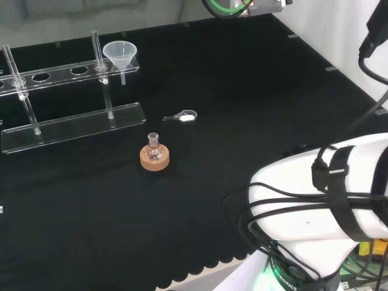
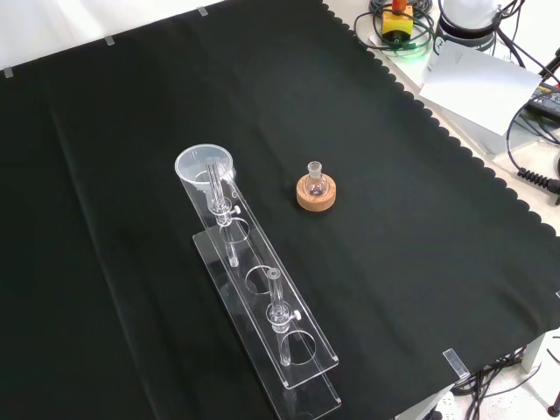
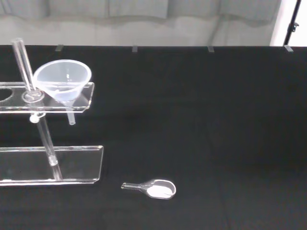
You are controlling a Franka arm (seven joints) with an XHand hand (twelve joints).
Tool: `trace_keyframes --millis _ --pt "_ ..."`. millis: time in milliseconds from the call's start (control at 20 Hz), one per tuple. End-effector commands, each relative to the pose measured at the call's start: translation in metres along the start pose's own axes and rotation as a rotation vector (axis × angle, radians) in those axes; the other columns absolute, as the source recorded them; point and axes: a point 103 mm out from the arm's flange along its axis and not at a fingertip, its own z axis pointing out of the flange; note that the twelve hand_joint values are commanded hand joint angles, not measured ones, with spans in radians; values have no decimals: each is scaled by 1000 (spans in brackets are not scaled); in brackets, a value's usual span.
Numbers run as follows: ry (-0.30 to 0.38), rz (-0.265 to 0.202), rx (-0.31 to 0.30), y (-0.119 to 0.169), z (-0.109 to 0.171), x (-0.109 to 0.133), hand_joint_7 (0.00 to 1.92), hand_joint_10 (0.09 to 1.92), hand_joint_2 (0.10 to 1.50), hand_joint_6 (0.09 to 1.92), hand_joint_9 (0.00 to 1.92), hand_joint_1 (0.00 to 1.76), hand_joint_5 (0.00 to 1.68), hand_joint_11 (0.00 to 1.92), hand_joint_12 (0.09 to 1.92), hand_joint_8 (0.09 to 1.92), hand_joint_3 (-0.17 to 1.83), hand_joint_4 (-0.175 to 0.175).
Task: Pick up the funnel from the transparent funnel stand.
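A clear funnel (image 1: 119, 54) sits in the end hole of the transparent funnel stand (image 1: 73, 127), at the stand's right end in the head view. Its stem hangs down below the stand's top plate. In the front view the funnel (image 2: 206, 168) is at the far end of the stand (image 2: 299, 357), which runs toward the near edge. The wrist view looks at the funnel (image 3: 62, 80) and the stand (image 3: 72, 165) from some way off. Two upright clear rods carry the top plate, which has several other holes with nothing in them.
A small round flask (image 1: 154, 147) stands on a cork ring (image 1: 154, 160) in front of the stand, mid-cloth (image 2: 316, 188). A clear scoop with white powder (image 1: 185, 116) lies to the right of the stand's base (image 3: 156, 188). The arm's white links (image 1: 315, 206) are at the lower right of the head view.
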Motion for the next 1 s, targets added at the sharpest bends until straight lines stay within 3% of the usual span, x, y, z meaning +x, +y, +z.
trace_keyframes --millis 50,350,600,1000 --pt "9 29 25 28 17 -23 55 591 1122 87 252 0 255 120 1317 518 469 43" --pt "-10 32 49 68 33 -18 58 591 1122 87 256 0 262 121 1321 517 464 43" --pt "-32 11 85 118 53 -1 63 593 1121 87 262 0 264 124 1324 517 460 42" --pt "-58 -76 129 202 81 77 77 593 1103 87 268 0 260 122 1330 519 442 38"
